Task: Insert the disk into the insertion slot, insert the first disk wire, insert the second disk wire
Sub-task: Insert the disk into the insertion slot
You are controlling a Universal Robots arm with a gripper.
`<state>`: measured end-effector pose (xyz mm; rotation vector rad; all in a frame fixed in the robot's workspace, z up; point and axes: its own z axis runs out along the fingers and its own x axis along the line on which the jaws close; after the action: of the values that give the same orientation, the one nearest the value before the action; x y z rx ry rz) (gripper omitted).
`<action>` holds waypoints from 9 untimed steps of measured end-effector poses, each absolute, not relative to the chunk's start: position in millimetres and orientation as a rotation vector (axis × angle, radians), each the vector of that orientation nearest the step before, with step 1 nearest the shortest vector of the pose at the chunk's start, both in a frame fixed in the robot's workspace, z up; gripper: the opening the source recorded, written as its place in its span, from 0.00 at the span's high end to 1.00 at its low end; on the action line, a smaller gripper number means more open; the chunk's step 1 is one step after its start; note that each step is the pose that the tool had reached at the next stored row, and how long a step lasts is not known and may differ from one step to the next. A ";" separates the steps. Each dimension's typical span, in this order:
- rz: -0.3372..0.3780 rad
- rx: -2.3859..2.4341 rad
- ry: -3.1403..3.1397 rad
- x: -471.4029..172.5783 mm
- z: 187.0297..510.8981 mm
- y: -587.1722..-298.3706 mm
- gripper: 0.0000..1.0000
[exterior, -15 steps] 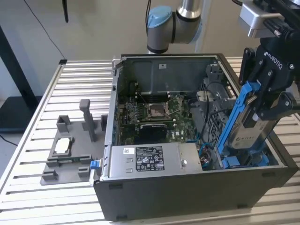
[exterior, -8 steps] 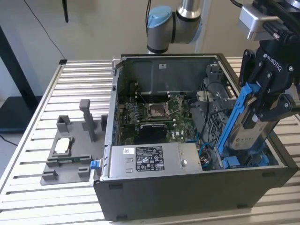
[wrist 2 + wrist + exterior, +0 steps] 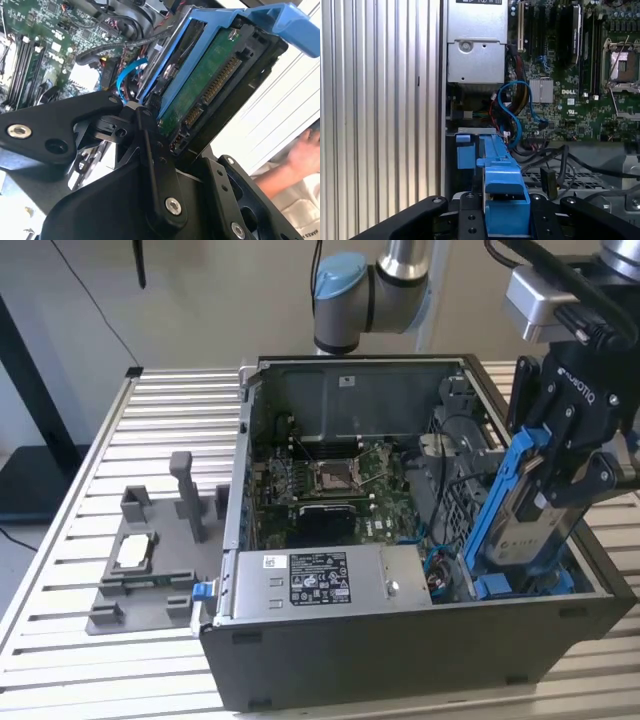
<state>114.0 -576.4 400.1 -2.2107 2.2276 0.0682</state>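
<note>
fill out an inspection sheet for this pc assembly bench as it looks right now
Surface: ribbed aluminium slat table, carrying an open dark grey computer case.
Job's things: silver-grey hard disk in a bright blue plastic carrier, tilted, lower end inside the case by the grey perforated metal drive cage; connector bare.
Clutter: grey plastic fixture plate holding a square silver chip.
Grippers: black end effector shut on the disk.
Cables: blue flat cable and black wires, lying inside the case.
Surroundings: a person's hand, pale wall.
</note>
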 end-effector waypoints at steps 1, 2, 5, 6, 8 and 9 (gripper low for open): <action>0.068 -2.211 2.228 114.0 398.3 -576.4 0.68; 0.068 -2.211 2.228 114.1 396.5 -576.4 0.68; 0.068 -2.211 2.228 114.0 391.5 -576.3 0.68; 0.068 -2.211 2.228 114.0 390.1 -576.4 0.68; 0.068 -2.211 2.227 114.0 387.8 -576.4 0.68; 0.069 -2.211 2.227 114.0 386.4 -576.4 0.68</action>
<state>114.0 -576.4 386.4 -2.2105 2.2274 0.0686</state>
